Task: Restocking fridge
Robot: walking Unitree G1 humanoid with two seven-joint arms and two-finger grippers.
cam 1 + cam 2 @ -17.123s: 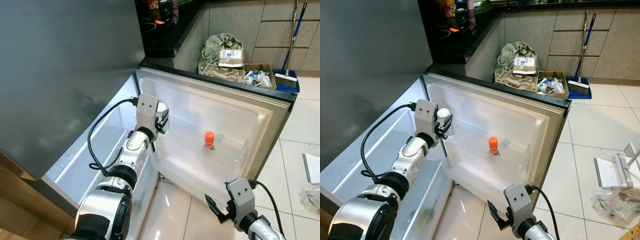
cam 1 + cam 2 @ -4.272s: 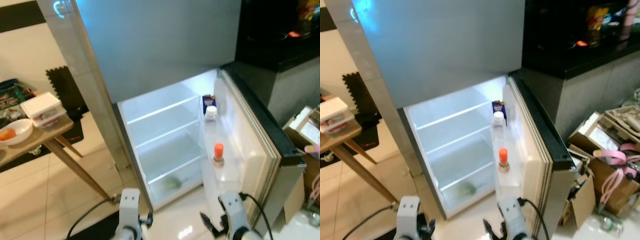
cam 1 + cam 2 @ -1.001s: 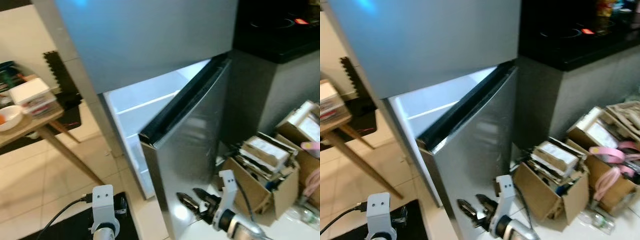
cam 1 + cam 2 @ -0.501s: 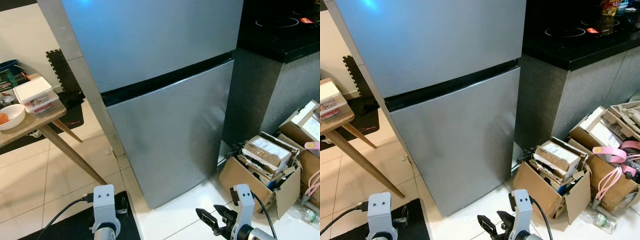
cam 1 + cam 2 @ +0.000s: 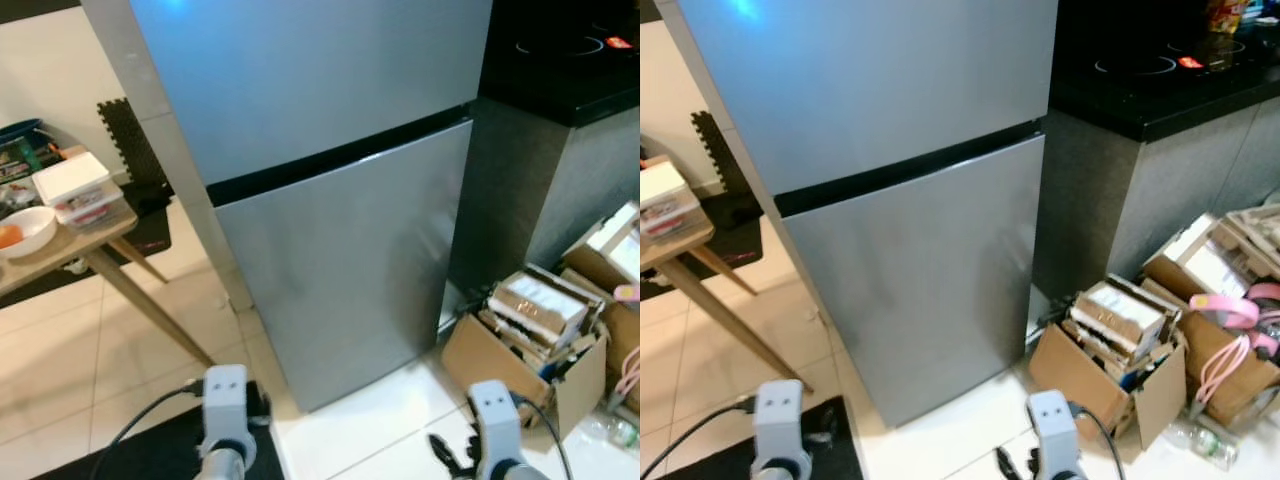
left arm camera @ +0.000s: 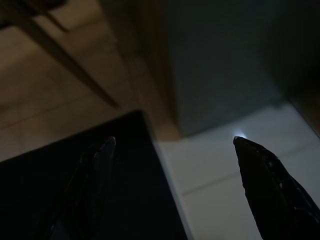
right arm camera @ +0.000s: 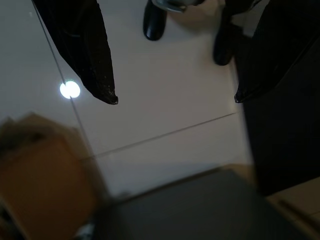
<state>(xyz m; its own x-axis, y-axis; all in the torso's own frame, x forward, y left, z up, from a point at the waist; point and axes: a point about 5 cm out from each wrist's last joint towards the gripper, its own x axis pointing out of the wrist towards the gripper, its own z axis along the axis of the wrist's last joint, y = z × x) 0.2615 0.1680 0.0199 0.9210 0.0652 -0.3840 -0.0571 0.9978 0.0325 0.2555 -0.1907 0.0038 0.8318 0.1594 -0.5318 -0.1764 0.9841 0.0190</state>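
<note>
Fridge [image 5: 330, 190] fills the middle of the head views with both doors flush to the body; earlier the lower door [image 5: 350, 270] was swinging in and the lit shelves showed behind it, so the cold space is now sealed, with the bottles seen earlier in the door rack out of sight behind it. That reads as the end of one restocking round, or of the whole job. Table [image 5: 70, 245] stands to the robot's left, well apart from the fridge, with a white container [image 5: 75, 185] and a bowl [image 5: 22, 232] on it; if more goods are to go in, they would likely come from there. Boxes [image 5: 1120, 340] of clutter sit on the floor to the right, near the fridge's foot. Right gripper [image 7: 175, 100], which earlier reached toward the door, now hangs low over the tiles, fingers spread wide with nothing between them. Left gripper [image 6: 172, 145] hangs idle above the black mat's [image 6: 75, 185] edge, also spread and empty.
</note>
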